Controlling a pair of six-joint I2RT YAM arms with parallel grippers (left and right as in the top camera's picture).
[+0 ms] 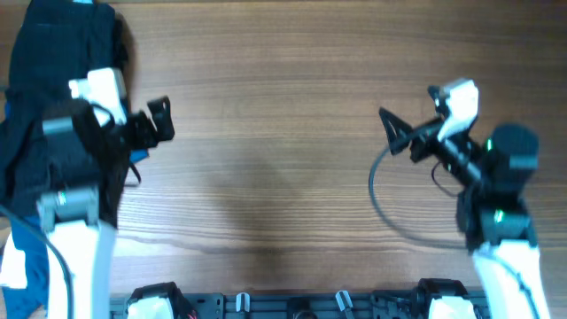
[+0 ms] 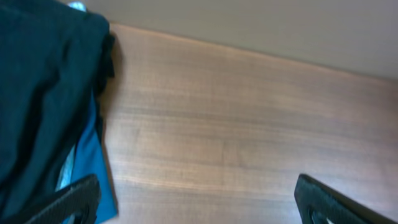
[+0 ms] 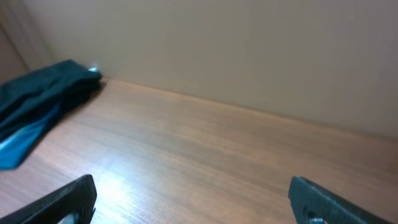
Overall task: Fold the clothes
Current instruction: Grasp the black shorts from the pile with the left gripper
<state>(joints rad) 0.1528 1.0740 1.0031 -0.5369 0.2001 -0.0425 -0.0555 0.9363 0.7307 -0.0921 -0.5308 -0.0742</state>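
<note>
The black shorts [image 1: 62,44] lie bunched in a heap at the table's far left. They also show in the left wrist view [image 2: 43,81] and, small and far off, in the right wrist view [image 3: 43,87]. My left gripper [image 1: 159,120] is open and empty, just right of the heap, over bare wood [image 2: 196,199]. My right gripper [image 1: 394,133] is open and empty over the right half of the table [image 3: 193,199], far from the shorts. My left arm covers part of the heap.
A deep blue garment [image 1: 22,257] lies under and beside the black heap at the left edge, and its edge shows in the left wrist view [image 2: 93,162]. The wooden table [image 1: 283,177] ends at a plain wall [image 3: 249,50] at the back.
</note>
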